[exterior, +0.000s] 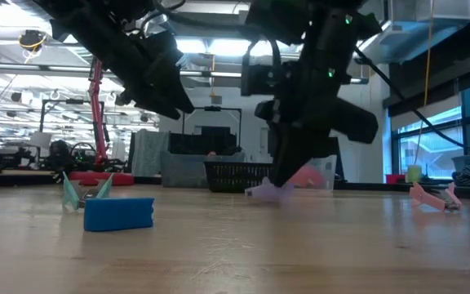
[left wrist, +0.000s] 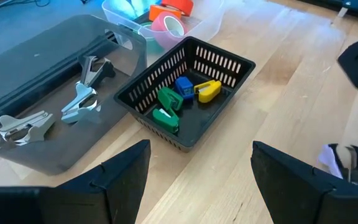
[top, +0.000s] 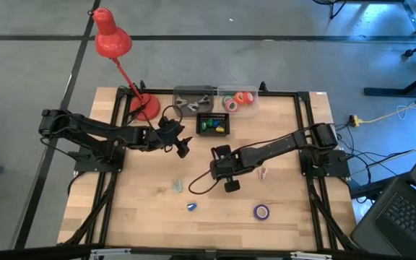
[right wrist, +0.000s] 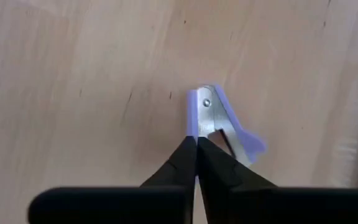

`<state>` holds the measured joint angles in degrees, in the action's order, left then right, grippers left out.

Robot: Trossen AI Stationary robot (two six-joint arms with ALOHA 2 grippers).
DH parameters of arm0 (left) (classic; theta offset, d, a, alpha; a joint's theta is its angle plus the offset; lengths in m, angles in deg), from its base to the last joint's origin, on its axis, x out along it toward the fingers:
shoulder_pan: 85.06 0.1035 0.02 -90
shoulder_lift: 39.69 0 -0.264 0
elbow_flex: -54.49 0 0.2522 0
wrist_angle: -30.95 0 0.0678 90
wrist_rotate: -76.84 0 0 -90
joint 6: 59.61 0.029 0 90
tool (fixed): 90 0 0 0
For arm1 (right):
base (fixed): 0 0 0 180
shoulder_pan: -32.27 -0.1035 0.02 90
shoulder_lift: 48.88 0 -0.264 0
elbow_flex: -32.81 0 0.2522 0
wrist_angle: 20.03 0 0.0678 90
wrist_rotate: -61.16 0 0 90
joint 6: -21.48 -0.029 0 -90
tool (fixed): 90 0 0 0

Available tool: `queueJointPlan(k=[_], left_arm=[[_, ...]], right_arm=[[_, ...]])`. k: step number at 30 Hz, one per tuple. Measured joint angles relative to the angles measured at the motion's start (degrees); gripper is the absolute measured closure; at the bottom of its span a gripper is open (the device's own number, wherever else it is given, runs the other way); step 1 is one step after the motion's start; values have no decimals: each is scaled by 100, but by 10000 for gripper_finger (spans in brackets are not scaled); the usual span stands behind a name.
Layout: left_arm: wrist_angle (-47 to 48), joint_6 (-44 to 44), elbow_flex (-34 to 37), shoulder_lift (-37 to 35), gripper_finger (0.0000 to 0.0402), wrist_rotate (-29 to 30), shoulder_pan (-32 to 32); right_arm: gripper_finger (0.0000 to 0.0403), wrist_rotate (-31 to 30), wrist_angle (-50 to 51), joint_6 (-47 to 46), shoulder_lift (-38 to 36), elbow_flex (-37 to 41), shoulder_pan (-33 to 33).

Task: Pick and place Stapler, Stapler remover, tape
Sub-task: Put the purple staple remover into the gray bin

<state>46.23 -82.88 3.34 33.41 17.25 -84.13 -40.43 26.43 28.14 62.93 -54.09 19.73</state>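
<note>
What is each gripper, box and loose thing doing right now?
Left gripper: open, empty, hovering.
Right gripper: shut, tips at the purple staple remover.
Black basket: holds small staplers.
Grey bin: holds silver staple removers.
Purple tape: flat on the table.
Blue stapler: loose on the table.
</note>
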Motion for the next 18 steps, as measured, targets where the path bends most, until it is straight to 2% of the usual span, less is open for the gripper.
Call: queueJointPlan(k=[5, 11, 14, 18], left_arm=[[-16, 93, 0, 0, 132, 20, -1], [-2, 331, 4, -432, 132, 614, -67], [-6, 627, 4, -899, 132, 919, -279], [-88, 973, 174, -1471, 132, 1552, -771]], right_arm=[[399, -63, 756, -71, 0, -462, -9], [401, -789, 1940, 36, -7, -1164, 116], [401, -714, 1991, 370, -7, -1372, 444], [402, -264, 1610, 1048, -7, -1587, 1010]])
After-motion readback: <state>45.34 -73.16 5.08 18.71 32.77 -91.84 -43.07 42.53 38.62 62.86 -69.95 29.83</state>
